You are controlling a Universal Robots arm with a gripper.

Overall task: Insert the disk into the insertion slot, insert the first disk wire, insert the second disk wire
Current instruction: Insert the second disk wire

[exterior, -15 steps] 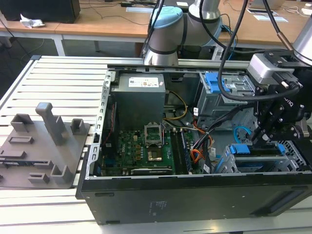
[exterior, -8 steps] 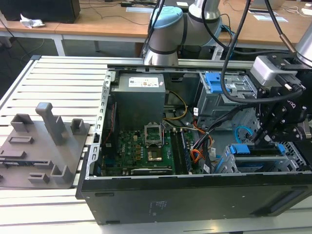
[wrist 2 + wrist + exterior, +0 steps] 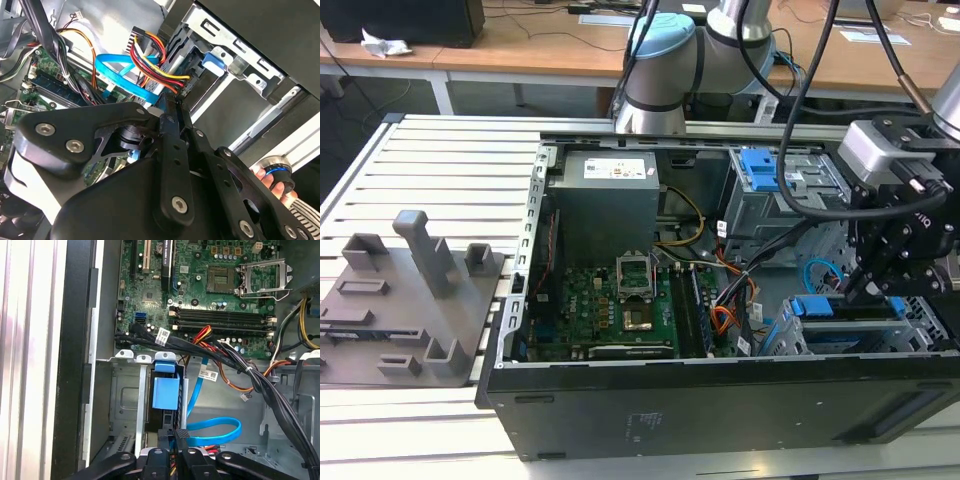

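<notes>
Disk (image 3: 848,308) seated flat in insertion slot (image 3: 790,340), long axis lying along case front wall; gripper (image 3: 176,437) hovering at blue cable (image 3: 215,427); fingers nearly closed.

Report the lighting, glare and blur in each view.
Exterior view: even room light, with the motherboard readable inside the computer case. Second wrist view: the gripper looms dark and soft up close, and glare whitens the metal panel. First wrist view: sharp, evenly lit, the blue cable crisp.
</notes>
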